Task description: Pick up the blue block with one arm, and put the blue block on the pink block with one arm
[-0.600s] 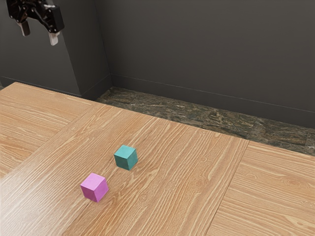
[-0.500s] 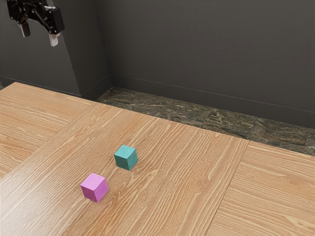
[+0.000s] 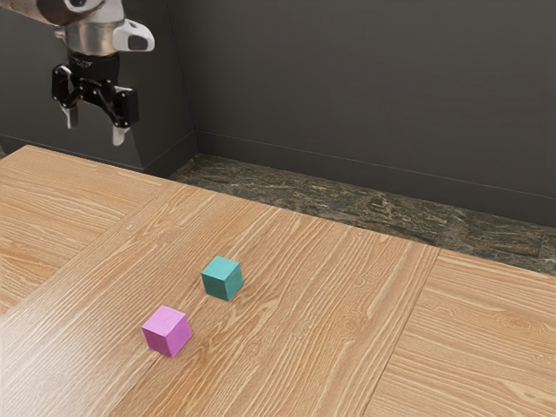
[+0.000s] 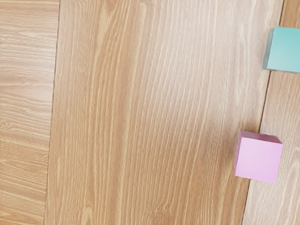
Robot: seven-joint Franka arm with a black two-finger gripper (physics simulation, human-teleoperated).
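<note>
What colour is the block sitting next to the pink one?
That block is teal, a blue-green; the exterior view shows it best.

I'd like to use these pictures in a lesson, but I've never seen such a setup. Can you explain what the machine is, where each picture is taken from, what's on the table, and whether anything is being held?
These are simulator renders, not photographs. The machine is a robot arm ending in a black two-finger gripper. The exterior view comes from a camera at the arm's side. In it the gripper hangs high above the wooden table, fingers open, holding nothing. The wrist view comes from a camera on the arm's hand, looking down at the table. Two small cubes sit on the table, close together but not touching: a blue block, teal in shade, and a pink block. The job is to stack blue on pink, and that is not yet done.
</note>
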